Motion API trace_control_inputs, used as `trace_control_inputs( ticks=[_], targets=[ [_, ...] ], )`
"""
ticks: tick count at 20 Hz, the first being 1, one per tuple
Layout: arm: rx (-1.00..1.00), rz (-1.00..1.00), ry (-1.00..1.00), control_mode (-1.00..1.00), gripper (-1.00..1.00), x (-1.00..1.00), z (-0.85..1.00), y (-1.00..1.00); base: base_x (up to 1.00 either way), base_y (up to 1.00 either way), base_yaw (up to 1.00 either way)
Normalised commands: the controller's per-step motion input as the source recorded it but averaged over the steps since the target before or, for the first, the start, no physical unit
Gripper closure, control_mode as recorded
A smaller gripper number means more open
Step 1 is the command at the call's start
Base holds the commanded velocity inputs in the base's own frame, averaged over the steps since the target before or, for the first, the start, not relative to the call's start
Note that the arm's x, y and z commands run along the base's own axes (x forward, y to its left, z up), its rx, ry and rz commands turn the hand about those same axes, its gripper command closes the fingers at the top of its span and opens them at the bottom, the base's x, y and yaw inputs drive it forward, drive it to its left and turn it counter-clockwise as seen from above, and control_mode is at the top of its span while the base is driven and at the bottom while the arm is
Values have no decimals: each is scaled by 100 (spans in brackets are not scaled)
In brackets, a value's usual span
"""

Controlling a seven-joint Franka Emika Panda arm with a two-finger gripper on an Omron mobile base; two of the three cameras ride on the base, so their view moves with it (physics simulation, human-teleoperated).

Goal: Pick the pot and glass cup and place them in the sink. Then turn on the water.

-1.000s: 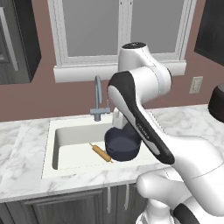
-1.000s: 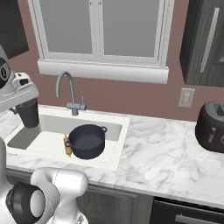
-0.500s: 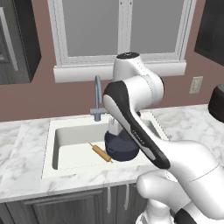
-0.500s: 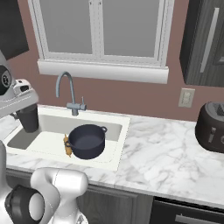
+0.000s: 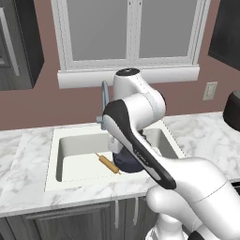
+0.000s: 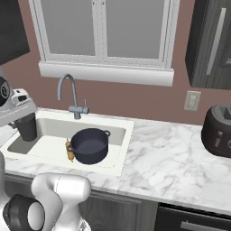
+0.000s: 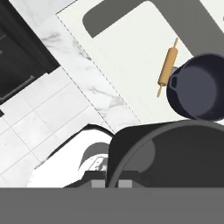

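We count one wide round dark navy-blue pot (image 6: 90,145) with two small loop handles, sitting inside the large white rectangular sink (image 6: 115,151) sunk in the white marble counter (image 6: 171,167), toward the basin's right side in the right base view. One light-brown wooden rolling pin (image 6: 69,150) lies on the sink floor just beside the pot, on its left. One small, nearly black glass cup (image 6: 27,127) hangs upright over the left end of the sink, clamped in the tool (image 6: 21,118), whose fingers are drawn in narrow on the cup. From the hand view the cup's dark rim (image 7: 175,153) fills the lower part, with the pot (image 7: 199,87) and rolling pin (image 7: 168,65) below it in the basin. One tall grey gooseneck faucet (image 6: 70,95) stands on the counter behind the sink. We also count one dark rounded appliance (image 6: 217,131) on the counter at far right, and one wall outlet (image 6: 192,100) above the counter.
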Motion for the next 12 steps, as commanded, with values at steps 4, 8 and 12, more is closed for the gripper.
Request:
trace_control_inputs(
  ticks=[4,8,12],
  targets=[
    [0,0,0,-100,100,12,-18,27,0,0,0],
    [0,0,0,-100,100,11,-16,21,0,0,0],
    [0,0,0,-100,100,6,-23,12,0,0,0]
  ],
)
